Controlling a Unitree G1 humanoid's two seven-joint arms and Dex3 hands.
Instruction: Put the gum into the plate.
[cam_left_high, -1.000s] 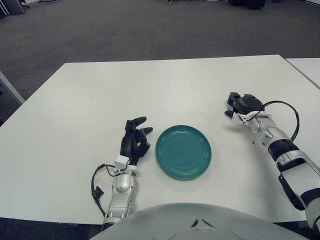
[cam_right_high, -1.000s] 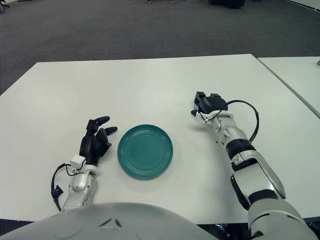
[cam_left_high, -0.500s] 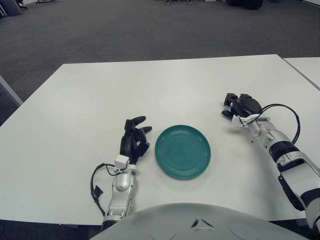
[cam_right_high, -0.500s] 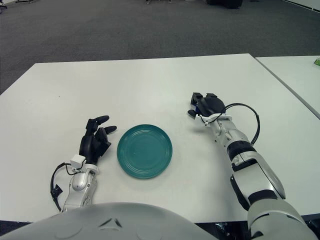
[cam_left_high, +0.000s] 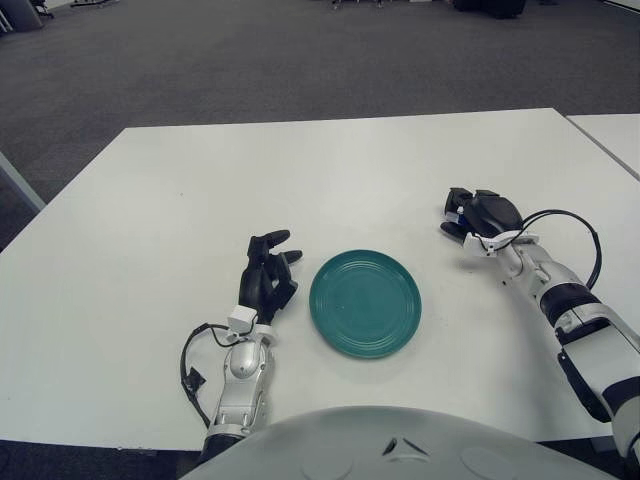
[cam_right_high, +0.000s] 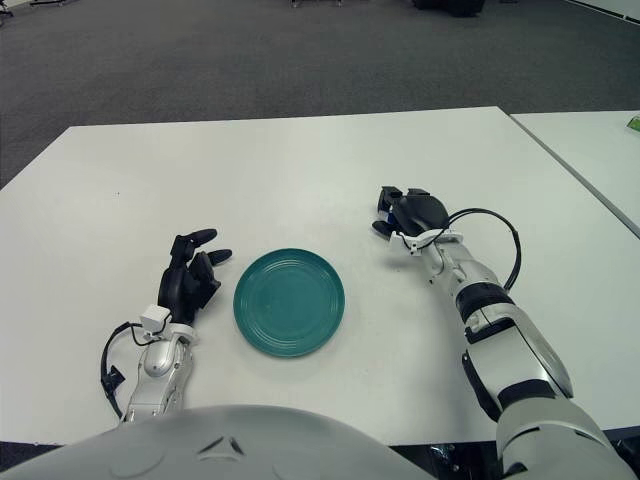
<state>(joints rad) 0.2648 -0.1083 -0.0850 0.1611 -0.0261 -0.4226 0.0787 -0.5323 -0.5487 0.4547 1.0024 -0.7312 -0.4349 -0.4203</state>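
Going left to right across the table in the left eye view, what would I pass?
Left hand → green plate → right hand, with a bit of blue showing under its fingers.

I see the plate as a round teal dish with faint concentric rings, lying flat and upright on the white table, near the edge closest to me and roughly centred between my two arms; its bowl is bare. The gum I can only make out as a bit of blue showing under the curled fingers of my right hand, well to the plate's right and apart from it
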